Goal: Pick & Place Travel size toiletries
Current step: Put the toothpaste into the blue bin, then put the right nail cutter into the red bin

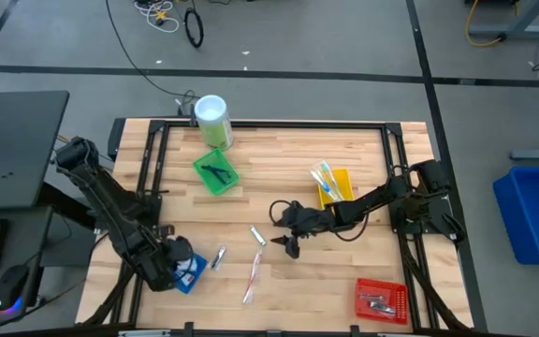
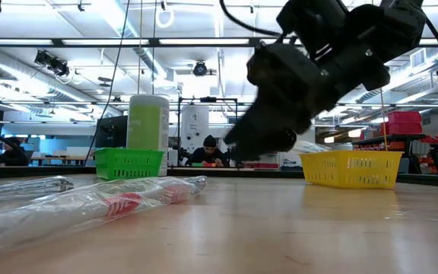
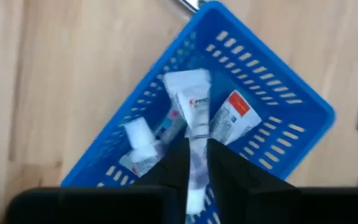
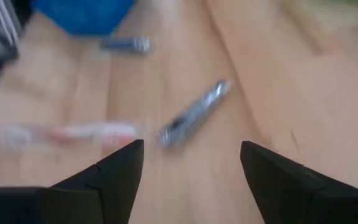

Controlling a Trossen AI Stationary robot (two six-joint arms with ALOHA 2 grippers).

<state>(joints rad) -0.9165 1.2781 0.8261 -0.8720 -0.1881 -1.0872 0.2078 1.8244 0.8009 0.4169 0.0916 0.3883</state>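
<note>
Silvery nail clipper just ahead of right pincer (image 4: 191,163) — prongs spread.

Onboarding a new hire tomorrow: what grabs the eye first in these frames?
The left gripper hangs over the blue tray at the table's front left, fingers shut on a white tube above the tubes already in it. Mid-table, the right gripper hovers with fingers open over a loose silvery nail clipper, with a pink toothbrush lying nearby.
</note>
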